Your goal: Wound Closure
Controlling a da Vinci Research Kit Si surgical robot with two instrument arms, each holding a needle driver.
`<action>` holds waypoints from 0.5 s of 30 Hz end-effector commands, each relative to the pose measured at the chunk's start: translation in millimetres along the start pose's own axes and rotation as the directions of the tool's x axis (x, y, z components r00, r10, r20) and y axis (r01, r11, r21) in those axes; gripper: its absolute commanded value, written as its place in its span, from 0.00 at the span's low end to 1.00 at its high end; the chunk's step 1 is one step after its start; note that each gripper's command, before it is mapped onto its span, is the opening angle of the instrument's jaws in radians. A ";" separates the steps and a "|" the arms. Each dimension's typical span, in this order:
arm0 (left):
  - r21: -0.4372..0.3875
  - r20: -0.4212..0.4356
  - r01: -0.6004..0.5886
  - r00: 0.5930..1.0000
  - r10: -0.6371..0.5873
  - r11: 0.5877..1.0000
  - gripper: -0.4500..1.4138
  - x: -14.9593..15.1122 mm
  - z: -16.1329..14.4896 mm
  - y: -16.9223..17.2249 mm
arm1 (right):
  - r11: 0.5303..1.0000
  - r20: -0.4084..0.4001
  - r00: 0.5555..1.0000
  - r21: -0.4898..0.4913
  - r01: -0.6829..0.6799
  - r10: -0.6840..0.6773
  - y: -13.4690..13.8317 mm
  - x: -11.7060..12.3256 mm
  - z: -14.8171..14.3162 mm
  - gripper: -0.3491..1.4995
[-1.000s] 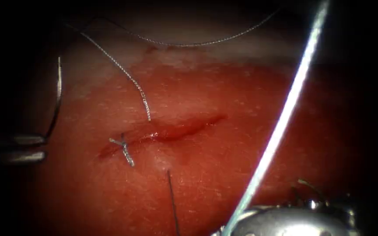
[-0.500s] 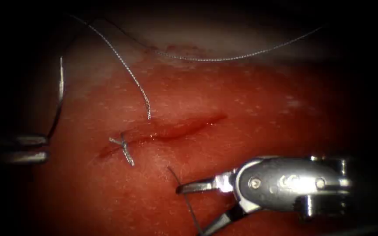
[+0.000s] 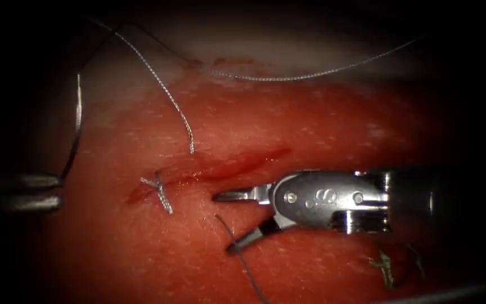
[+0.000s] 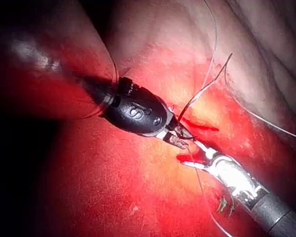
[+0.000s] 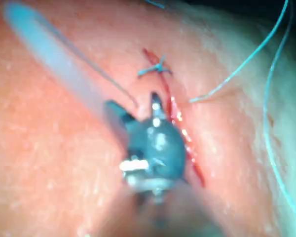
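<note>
The cut point(image 3: 226, 166) runs slantwise across the red tissue point(image 3: 322, 124), with one knotted stitch point(image 3: 160, 190) near its left end. Far left of the cut, my left tool point(image 3: 56, 190) is shut on the curved needle point(image 3: 77, 118) near its lower end; the needle stands free of the tissue. Thread point(image 3: 164, 93) rises from the cut's upper edge and loops across the back. My right tool point(image 3: 227, 220) lies just below the cut, jaws open, a dark thread strand point(image 3: 233, 247) passing between them. The right wrist view has the same open jaws point(image 5: 135, 104) beside the cut point(image 5: 185, 136).
Cut ends of thread point(image 3: 386, 267) lie on the tissue at the lower right, below the right tool's body point(image 3: 322, 198). A pale band of tissue point(image 3: 288, 53) borders the back. In the left wrist view both tools meet near the cut: dark left tool point(image 4: 138, 111), silver right tool point(image 4: 232, 175).
The right tool opened its jaws and came in from the bottom edge up and left to the cut. The pale strand crossing the picture is gone. The left tool and needle stayed put.
</note>
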 end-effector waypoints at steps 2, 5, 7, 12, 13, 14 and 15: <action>-0.003 0.000 0.003 1.000 -0.003 1.000 0.05 -0.7 0.6 0.5 | 1.000 0.000 1.000 -0.001 -0.018 0.018 -0.2 -0.7 1.2 0.77; -0.003 0.000 0.003 1.000 -0.003 1.000 0.05 -0.7 0.6 0.5 | 0.999 -0.004 1.000 0.030 -0.023 0.023 -0.5 -0.7 1.2 0.40; -0.003 0.000 0.003 1.000 -0.003 1.000 0.05 -0.7 0.6 0.5 | 0.997 -0.004 0.999 0.068 -0.032 0.032 -0.9 -0.6 1.0 0.00; -0.003 0.000 0.003 1.000 -0.003 1.000 0.05 -0.7 0.6 0.5 | 0.988 0.027 0.999 0.148 -0.040 0.036 -2.1 0.1 0.7 0.00; -0.003 0.000 0.003 1.000 -0.003 1.000 0.05 -0.7 0.6 0.5 | 0.987 0.029 0.999 0.157 -0.041 0.036 -2.3 0.3 0.6 0.00; -0.003 0.000 0.003 1.000 -0.003 1.000 0.05 -0.7 0.5 0.5 | 0.985 0.032 0.999 0.165 -0.042 0.037 -2.5 0.6 0.5 0.00; -0.003 0.000 0.003 1.000 -0.003 1.000 0.05 -0.7 0.5 0.5 | 0.984 0.034 0.999 0.171 -0.043 0.038 -2.6 1.0 0.3 0.00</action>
